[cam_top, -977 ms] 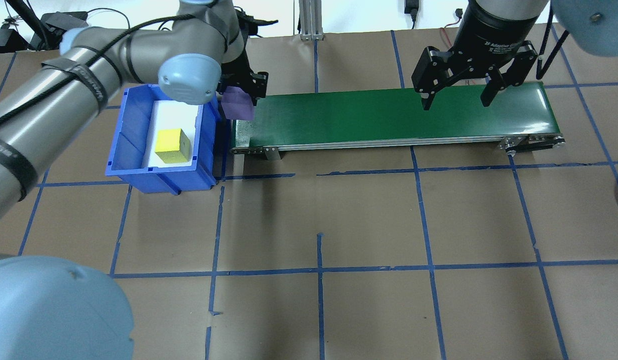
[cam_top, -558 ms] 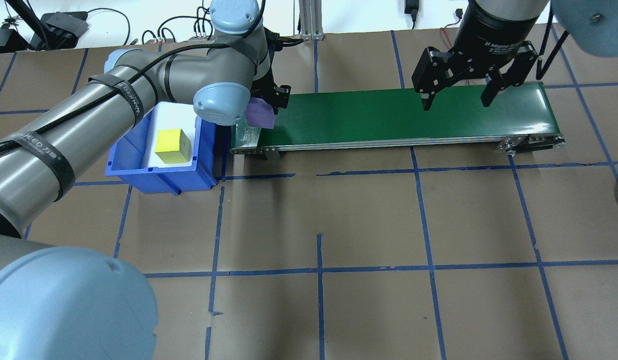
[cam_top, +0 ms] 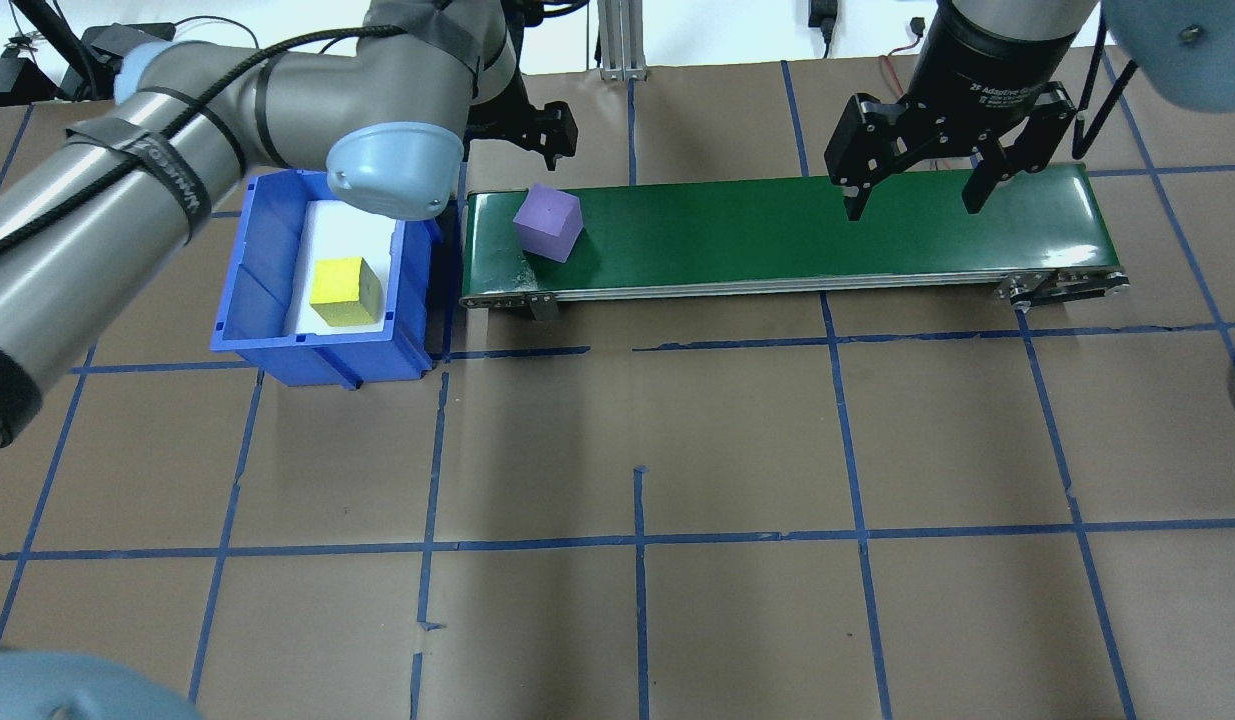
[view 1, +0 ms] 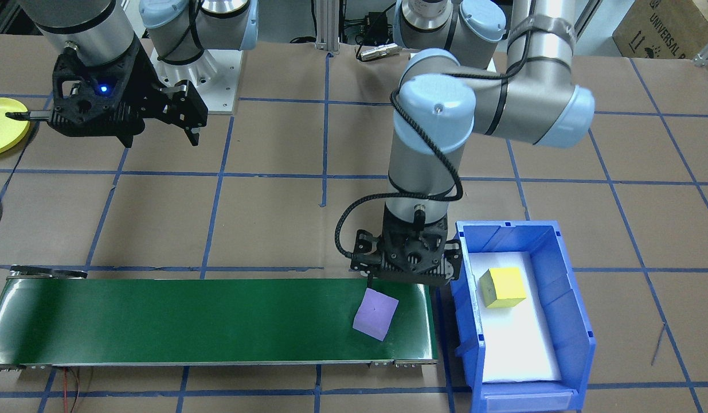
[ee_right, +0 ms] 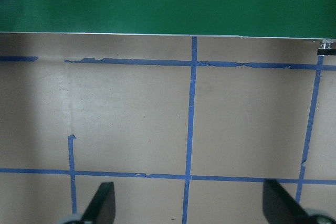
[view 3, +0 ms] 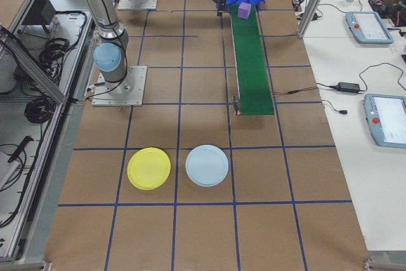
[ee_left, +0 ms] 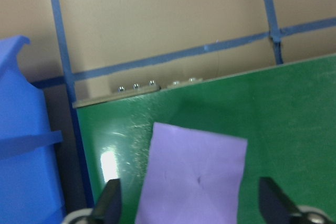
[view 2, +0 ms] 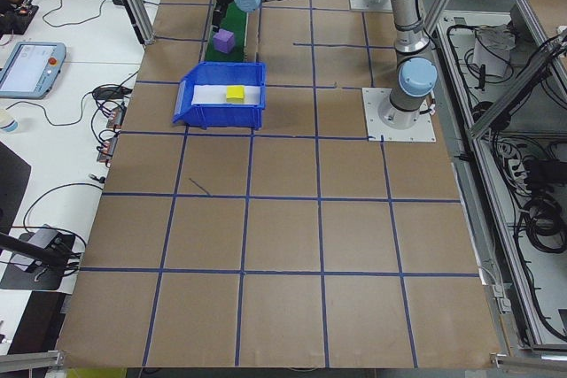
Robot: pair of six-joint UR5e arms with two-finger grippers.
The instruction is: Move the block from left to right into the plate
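The left pincer (view 1: 403, 279) hangs spread apart above the purple block (cam_top: 548, 222), which sits free on the green belt (cam_top: 797, 235). The right pincer (cam_top: 915, 203) is likewise spread.

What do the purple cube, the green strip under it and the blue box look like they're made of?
Purple block: probably foam or painted wood, with matte faces and crisp edges. Green conveyor belt: likely smooth rubbery plastic, since it glints under the lights. Blue bin: moulded hard plastic, judging by its ribbed glossy walls.
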